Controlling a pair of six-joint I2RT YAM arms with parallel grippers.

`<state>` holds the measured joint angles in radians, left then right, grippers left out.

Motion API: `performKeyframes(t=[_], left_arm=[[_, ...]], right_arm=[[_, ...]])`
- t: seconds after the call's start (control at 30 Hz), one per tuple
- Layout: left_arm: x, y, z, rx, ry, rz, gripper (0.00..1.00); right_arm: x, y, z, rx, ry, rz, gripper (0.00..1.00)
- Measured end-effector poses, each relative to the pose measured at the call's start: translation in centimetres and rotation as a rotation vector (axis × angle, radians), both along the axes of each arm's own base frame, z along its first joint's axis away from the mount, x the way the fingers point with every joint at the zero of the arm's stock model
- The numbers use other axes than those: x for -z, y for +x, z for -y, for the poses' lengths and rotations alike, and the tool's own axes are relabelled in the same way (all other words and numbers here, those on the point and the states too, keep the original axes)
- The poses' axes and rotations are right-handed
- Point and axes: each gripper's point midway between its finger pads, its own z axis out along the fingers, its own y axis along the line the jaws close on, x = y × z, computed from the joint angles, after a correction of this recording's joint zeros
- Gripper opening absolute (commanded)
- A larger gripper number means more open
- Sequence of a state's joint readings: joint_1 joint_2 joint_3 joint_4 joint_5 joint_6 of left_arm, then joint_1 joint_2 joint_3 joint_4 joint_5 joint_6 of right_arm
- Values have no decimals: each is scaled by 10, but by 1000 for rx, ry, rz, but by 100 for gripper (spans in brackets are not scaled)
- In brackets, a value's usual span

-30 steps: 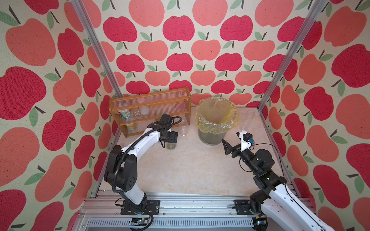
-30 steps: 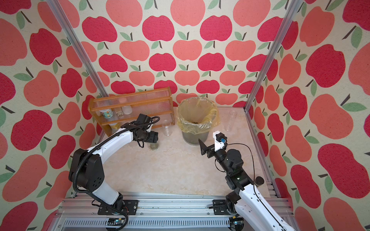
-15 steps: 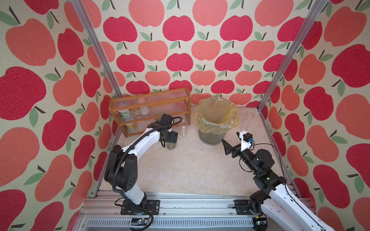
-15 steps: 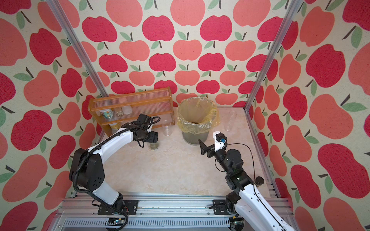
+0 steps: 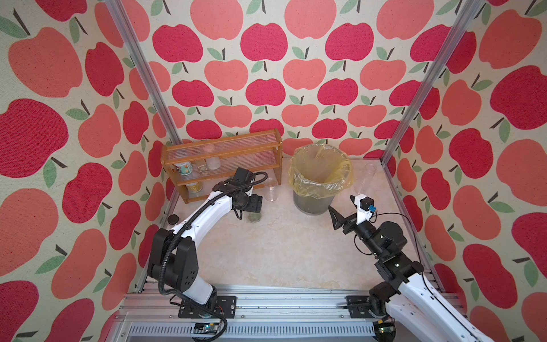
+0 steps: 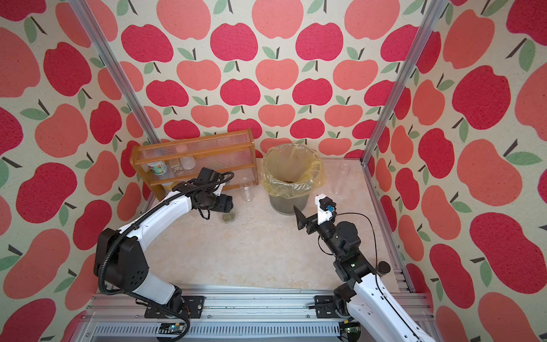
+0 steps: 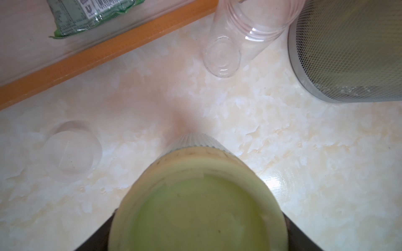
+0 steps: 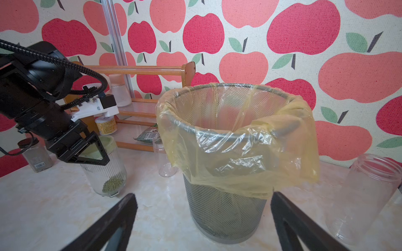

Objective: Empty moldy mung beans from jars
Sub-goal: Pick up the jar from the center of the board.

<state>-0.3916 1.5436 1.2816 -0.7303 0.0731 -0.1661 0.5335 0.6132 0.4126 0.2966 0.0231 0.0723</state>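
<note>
Only the left arm has shifted a little: left tool point(image 8: 97, 150) clamps the pale green lid point(image 7: 200, 206) of the squat jar point(image 8: 106, 173), mung beans point(image 8: 112, 184) below it; right tool point(image 5: 342, 210) stands with jaws apart, bin point(image 8: 228, 208) ahead.

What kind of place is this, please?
Probably a robot test booth staged as a kitchen corner: apple-print panels on aluminium posts, two robot arms bolted to a metal rail, plus a wooden rack and a lined mesh bin.
</note>
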Motion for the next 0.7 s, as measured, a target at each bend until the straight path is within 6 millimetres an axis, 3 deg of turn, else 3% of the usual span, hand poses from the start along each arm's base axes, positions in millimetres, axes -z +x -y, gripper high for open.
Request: performKeyframes(t=[0.17,0.47,0.7], left_arm=[[-24,3,2,2,-23,46,55],[-44,-4,1,7,-35,53,53],[-98,3,4,12,-76,127,52]], right_arm=[[2,0,-3,-15,-4,-7,99],[4,1,-15,-72,-13,-24,99],[-2,8,-28,-120,9,-13,99]])
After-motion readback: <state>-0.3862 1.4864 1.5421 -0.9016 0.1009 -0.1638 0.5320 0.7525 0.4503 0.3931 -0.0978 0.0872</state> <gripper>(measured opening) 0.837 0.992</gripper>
